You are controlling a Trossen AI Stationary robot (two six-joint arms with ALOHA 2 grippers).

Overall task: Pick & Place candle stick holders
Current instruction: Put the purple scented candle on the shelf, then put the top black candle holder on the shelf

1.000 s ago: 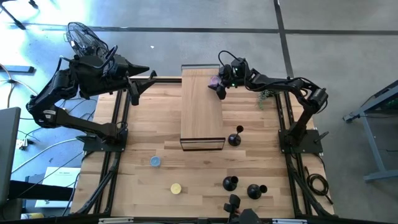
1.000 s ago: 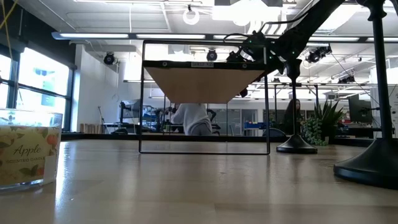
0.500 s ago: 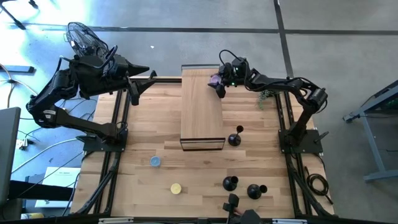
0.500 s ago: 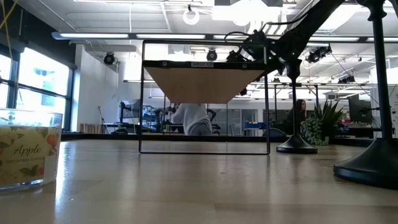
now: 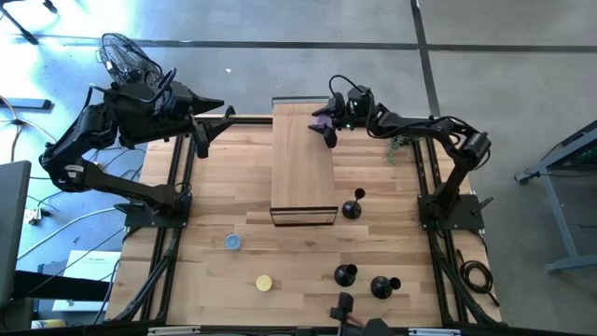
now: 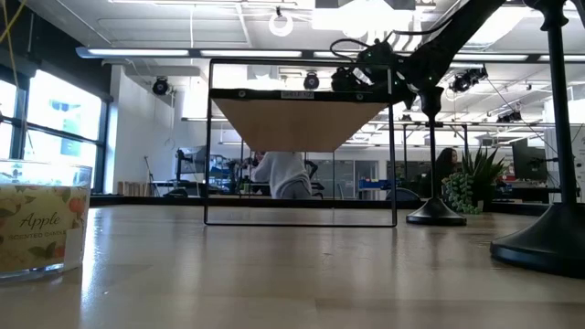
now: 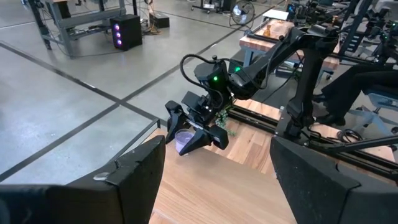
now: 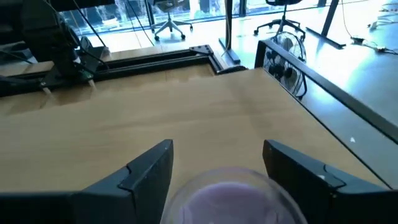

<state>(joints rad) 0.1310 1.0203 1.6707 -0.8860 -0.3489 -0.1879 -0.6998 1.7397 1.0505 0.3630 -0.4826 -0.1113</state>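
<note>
The right hand (image 5: 326, 124) hangs over the far right corner of the raised wooden shelf (image 5: 300, 154), its fingers (image 8: 146, 169) pinching a small purple-tinted glass cup (image 8: 231, 196) between them — the left wrist view shows the same cup (image 7: 183, 140) clamped at the fingertips, just above the shelf top. Held this low and level, the cup looks about to be set down there; that is a judgement only.

The left hand (image 5: 216, 122) waits off the shelf's far left side, out beyond the desk (image 5: 233, 173) edge, its fingers (image 7: 140, 180) spread and holding nothing.

The candle stick holders are not on the shelf. One (image 5: 353, 206) stands on the desk just beside the shelf's near right corner; two more (image 5: 346, 274) (image 5: 382, 287) stand well nearer the front, right of the shelf — all upright and untouched, within reach of the right arm rather than the left. A blue-lidded jar (image 5: 232, 243) and a yellow one (image 5: 264, 282) sit near-left of the shelf.
</note>
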